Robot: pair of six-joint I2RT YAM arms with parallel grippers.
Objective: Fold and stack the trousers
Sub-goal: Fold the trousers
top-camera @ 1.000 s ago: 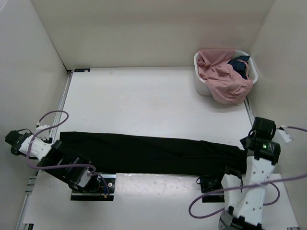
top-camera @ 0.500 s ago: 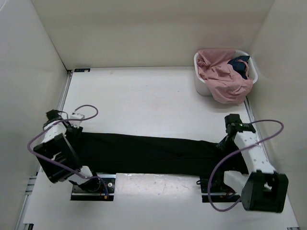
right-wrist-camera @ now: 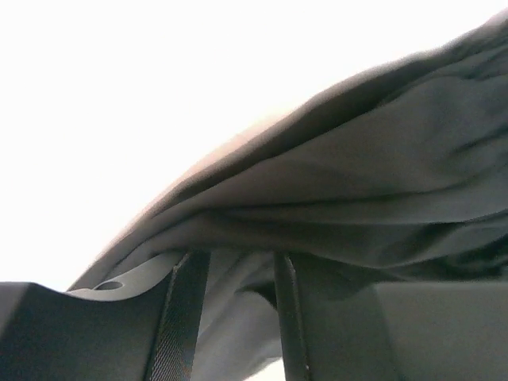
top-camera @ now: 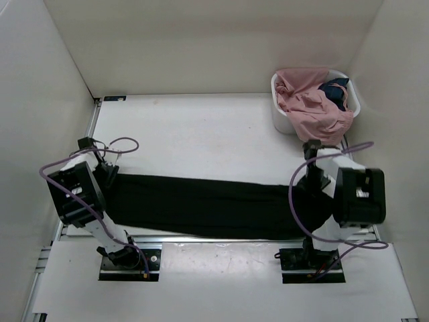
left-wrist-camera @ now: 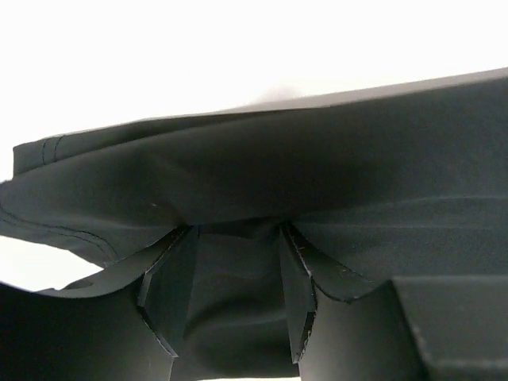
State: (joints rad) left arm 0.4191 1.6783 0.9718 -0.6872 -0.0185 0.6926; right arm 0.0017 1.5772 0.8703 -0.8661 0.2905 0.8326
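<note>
The black trousers [top-camera: 208, 208] lie stretched in a long band across the near part of the table. My left gripper [top-camera: 102, 173] is at their left end. In the left wrist view it [left-wrist-camera: 234, 232] is part open over the trousers [left-wrist-camera: 317, 175], with dark fabric bunched between the fingers [left-wrist-camera: 169, 295]. My right gripper [top-camera: 312, 176] is at their right end. In the right wrist view it [right-wrist-camera: 236, 259] is part open at the trousers [right-wrist-camera: 381, 190], with cloth draped over the fingers [right-wrist-camera: 184, 317].
A white basket [top-camera: 280, 122] stands at the far right corner, holding a pink garment [top-camera: 310, 107] and a small dark blue garment [top-camera: 335, 91]. White walls enclose the table on three sides. Both arm bases and cables sit along the near edge.
Both arms moved inward at the trousers' two ends. The ends were drawn slightly inward and away from the near edge, so the band now lies a little farther back.
</note>
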